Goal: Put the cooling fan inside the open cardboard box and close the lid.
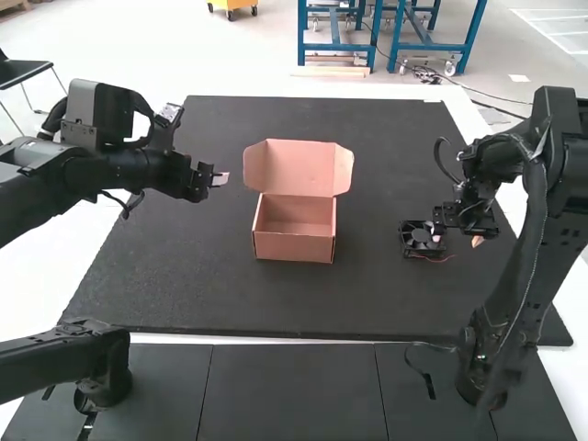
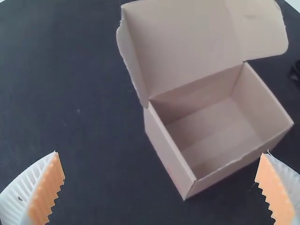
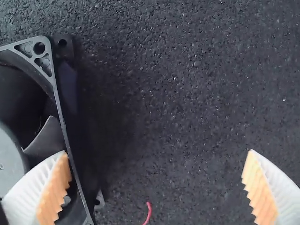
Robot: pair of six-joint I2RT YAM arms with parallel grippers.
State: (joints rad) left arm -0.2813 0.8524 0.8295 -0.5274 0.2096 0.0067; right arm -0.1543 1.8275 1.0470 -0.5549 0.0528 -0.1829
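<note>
The fan (image 1: 420, 237) sits on the black mat (image 1: 165, 266), right of the open box (image 1: 294, 230) and apart from it. The right gripper (image 1: 457, 239) is over the fan's outer edge, released, with one finger (image 3: 49, 187) at the frame and the other above bare mat. The left gripper (image 1: 219, 176), also released, hovers left of the box's raised lid.

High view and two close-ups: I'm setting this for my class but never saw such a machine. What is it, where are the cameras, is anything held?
Two robot arms stand at a black mat. The high view looks down from behind them; each close-up comes from a camera on one arm's wrist, showing its own fingers. An open, empty cardboard box sits on the mat. The left end effector hovers open near it. The right end effector is open at the cooling fan, one finger at its frame. Nothing is held.
</note>
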